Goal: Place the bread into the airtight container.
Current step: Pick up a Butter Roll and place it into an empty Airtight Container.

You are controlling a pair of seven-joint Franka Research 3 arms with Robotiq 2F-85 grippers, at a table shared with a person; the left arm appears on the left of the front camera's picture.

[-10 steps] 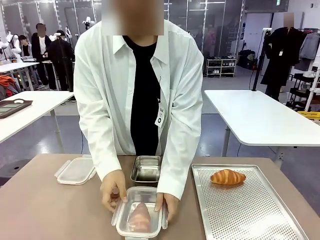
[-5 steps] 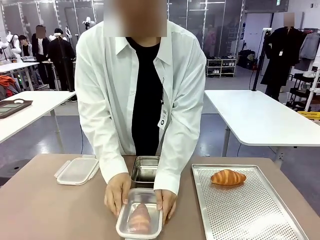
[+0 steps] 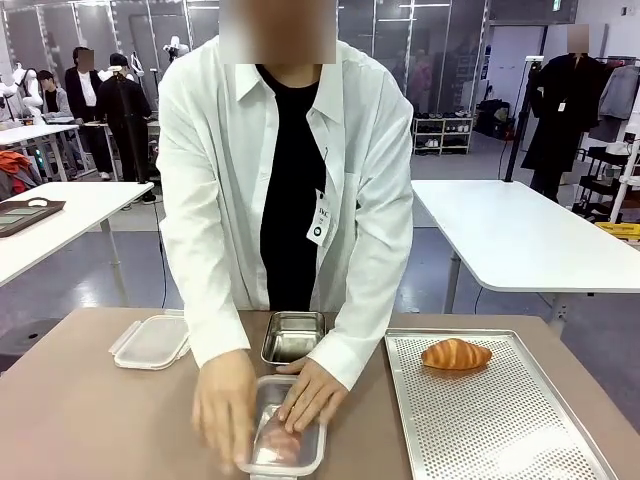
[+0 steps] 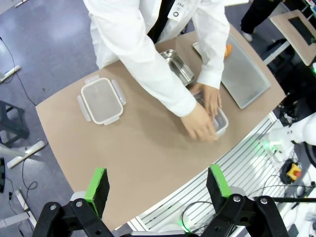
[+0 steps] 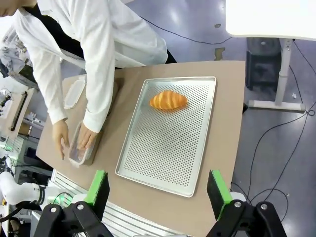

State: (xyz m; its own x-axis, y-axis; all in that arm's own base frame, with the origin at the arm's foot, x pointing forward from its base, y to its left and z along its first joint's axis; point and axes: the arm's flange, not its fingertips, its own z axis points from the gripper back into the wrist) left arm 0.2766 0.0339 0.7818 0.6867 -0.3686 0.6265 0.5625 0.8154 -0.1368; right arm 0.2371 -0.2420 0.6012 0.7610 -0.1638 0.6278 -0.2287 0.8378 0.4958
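Observation:
A golden croissant-shaped bread (image 3: 456,354) (image 5: 168,100) lies at the far end of the perforated metal tray (image 3: 500,430). At the front middle of the table stands a clear airtight container (image 3: 283,440) with its lid on and another bread, pinkish through the lid, inside it. The person's two hands rest on its lid; one hand is blurred. In the left wrist view the container (image 4: 220,123) shows partly under those hands. My left gripper (image 4: 158,183) hangs open high above the table. My right gripper (image 5: 158,190) is also open and high, nearest the tray (image 5: 168,148).
An open steel container (image 3: 293,337) stands behind the lidded one. A loose clear lid sits at the back left. The person leans over the table's far side. Bare tabletop lies to the front left.
The person's hands have left the container's sides, where they pressed the flaps down, and now lie on top of the lid. The croissant and both grippers stayed put.

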